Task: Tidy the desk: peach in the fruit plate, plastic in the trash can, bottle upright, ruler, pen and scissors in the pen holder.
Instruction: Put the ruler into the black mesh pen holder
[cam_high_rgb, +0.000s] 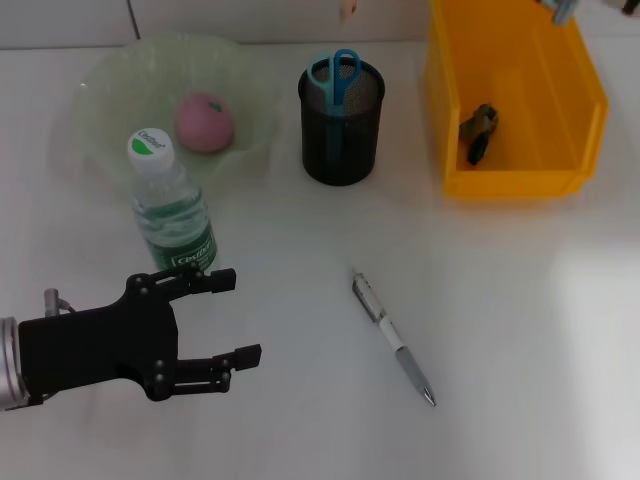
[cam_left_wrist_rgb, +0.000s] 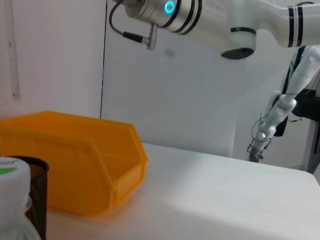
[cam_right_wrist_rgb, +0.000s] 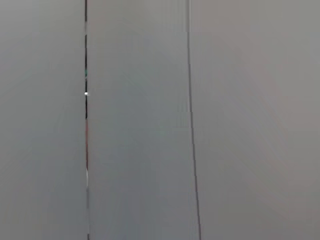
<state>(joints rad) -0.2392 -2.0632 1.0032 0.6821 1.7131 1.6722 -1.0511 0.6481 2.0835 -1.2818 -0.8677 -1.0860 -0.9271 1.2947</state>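
Nearest me, my left claw (cam_high_rgb: 228, 318) hangs with fingers apart just beside the upright bottle (cam_high_rgb: 170, 205), so with peach (cam_high_rgb: 204, 122) plated and scissors (cam_high_rgb: 336, 75) in the holder (cam_high_rgb: 341, 125), I judge the pen (cam_high_rgb: 393, 338) on the counter (cam_high_rgb: 500, 330) comes next.

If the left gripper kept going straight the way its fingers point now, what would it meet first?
If it meets anything nearby at all, the pen, lying on the desk to the right of the open left gripper in the head view. Nothing lies between them, though the gripper's height above the desk is unclear, so I can't tell whether it would meet the pen or pass over.
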